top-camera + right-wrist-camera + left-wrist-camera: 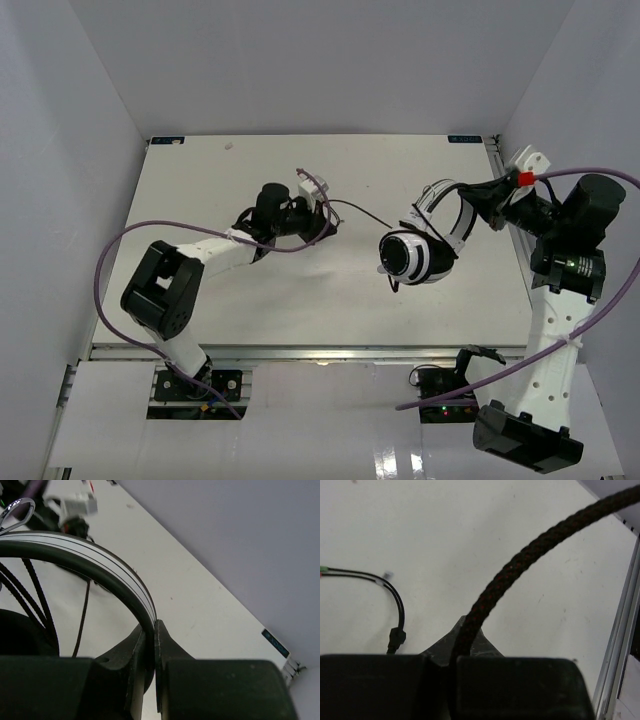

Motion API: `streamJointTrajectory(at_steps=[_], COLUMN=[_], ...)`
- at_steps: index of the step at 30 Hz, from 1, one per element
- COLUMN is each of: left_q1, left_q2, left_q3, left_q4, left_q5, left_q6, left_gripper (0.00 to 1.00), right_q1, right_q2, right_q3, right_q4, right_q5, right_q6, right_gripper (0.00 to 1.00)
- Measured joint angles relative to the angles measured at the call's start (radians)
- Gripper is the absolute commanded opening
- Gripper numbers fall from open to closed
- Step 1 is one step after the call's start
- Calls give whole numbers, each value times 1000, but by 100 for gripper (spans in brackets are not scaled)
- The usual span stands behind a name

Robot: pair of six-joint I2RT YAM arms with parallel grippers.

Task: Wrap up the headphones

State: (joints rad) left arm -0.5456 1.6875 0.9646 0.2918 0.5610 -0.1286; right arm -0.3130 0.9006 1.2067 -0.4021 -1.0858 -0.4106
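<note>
Left gripper, centre-left of the top view: fingers pressed together, pinching the cable. Cable runs right across the table to the headphones, centre-right. Right gripper, upper right: fingers clamped on the headband.
</note>
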Motion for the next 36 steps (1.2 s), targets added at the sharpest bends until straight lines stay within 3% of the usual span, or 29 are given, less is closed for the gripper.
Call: streamJointTrajectory(at_steps=[7,12,18,23,27,32,34,36], left_q1=[46,23,-51,-150,-207,-237,-246,-258], left_q2=[-29,-58,-63,-57,-56,-57,-57,-57], left_q3=[244,335,411,398,345,273,247,230], left_q4=[-237,-313,-337,-275,-209,-133,-104,-73], left_q5=[144,263,343,350,327,258,219,176], left_q6=[-16,-104,-234,-372,-464,-519,-528,-529], left_gripper=[0,0,1,2,8,24,35,38], right_q1=[58,186,477,589,603,601,597,587], right_q2=[-18,-18,3,156,292,351,371,391], right_q3=[-243,-349,-443,-400,-257,-100,-39,16], right_q4=[-55,27,226,346,345,284,249,212], right_q5=[295,504,838,1180,1322,1360,1340,1299], right_q6=[-325,-360,-306,-67,155,354,426,488], right_gripper=[8,8,8,8,8,8,8,8])
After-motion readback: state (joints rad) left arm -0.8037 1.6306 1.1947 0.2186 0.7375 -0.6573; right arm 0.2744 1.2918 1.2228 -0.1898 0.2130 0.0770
